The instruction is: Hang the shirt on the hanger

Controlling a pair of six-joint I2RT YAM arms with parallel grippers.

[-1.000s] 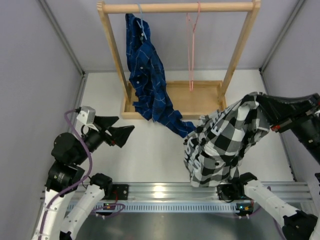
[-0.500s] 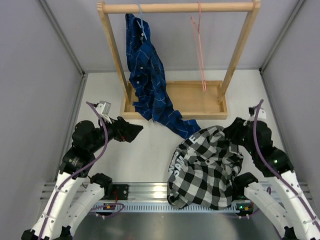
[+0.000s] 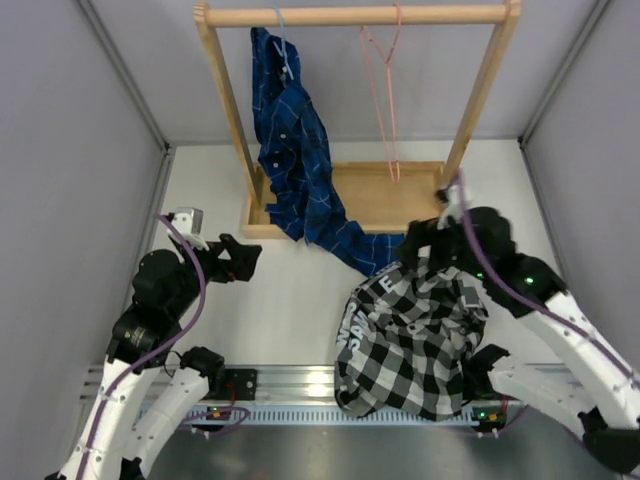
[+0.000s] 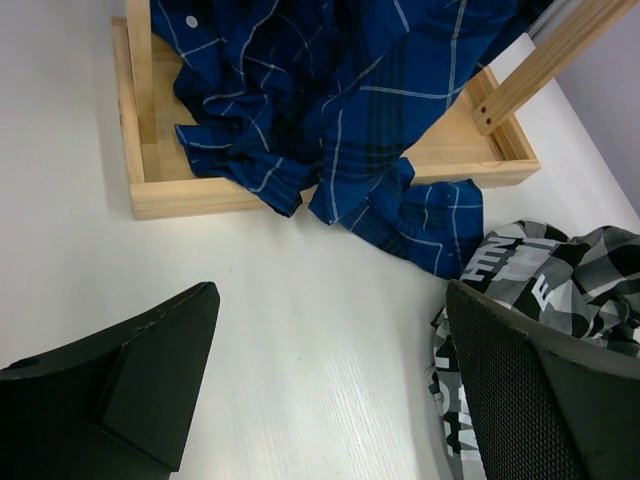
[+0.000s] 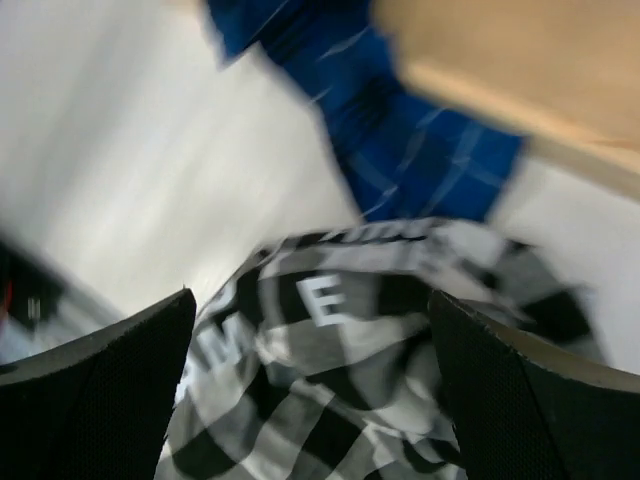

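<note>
Partly in wooden tray (image 3: 355, 200): blue shirt (image 3: 295, 150) — checked shirt (image 3: 410, 340) outside, crumpled.

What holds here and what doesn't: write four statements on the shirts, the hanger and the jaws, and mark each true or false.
1. The checked shirt hangs on the pink hanger. False: it lies heaped on the table, and the hanger is bare.
2. The pink hanger hangs from the wooden rail. True.
3. The left jaws grip the blue plaid shirt. False: they stand open and empty.
4. The right jaws stand open over the checked shirt. True.
</note>
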